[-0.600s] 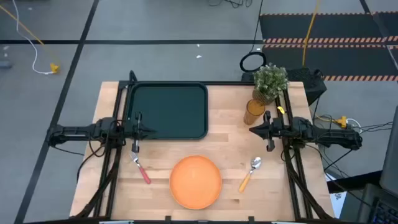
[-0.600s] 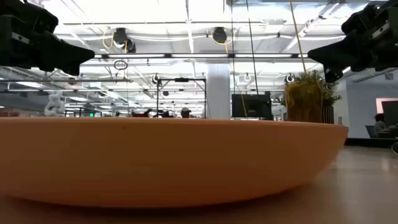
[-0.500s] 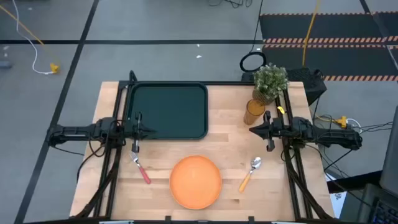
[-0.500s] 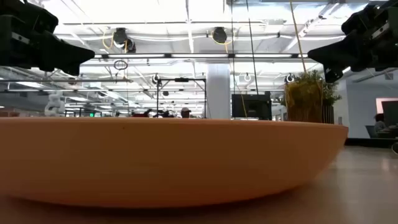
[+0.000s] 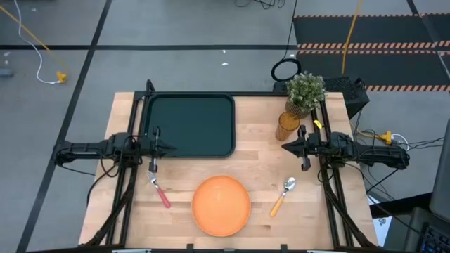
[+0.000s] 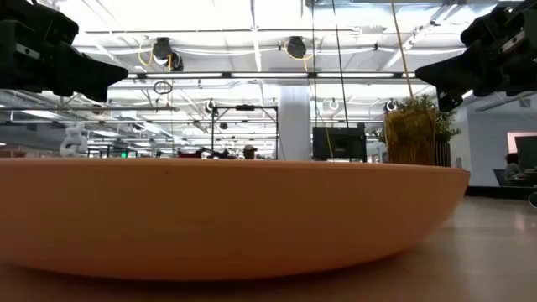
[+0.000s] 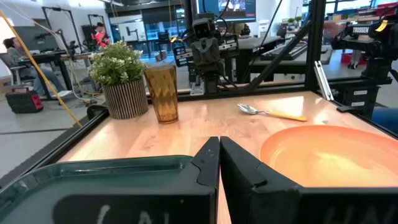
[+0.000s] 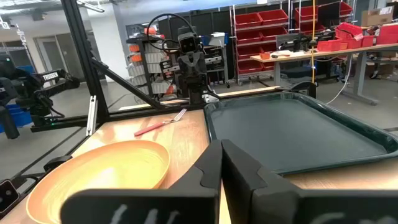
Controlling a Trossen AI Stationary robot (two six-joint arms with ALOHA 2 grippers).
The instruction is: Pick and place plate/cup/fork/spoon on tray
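Observation:
The orange plate (image 5: pixel 221 204) lies near the table's near edge, filling the low view (image 6: pixel 218 214). The dark green tray (image 5: pixel 190 125) lies at the far left. The amber cup (image 5: pixel 287 126) stands at the far right beside the plant. The fork (image 5: pixel 159 191) with pink-red handle lies left of the plate; the spoon (image 5: pixel 282 195) with orange handle lies right of it. My left gripper (image 5: pixel 173 148) is shut and empty, above the tray's near edge. My right gripper (image 5: pixel 283 147) is shut and empty, near the cup.
A tan pot with a green leafy plant (image 5: pixel 305 91) stands at the far right corner, just behind the cup. Bare wood (image 5: pixel 256 151) lies between the tray, the plate and the right gripper.

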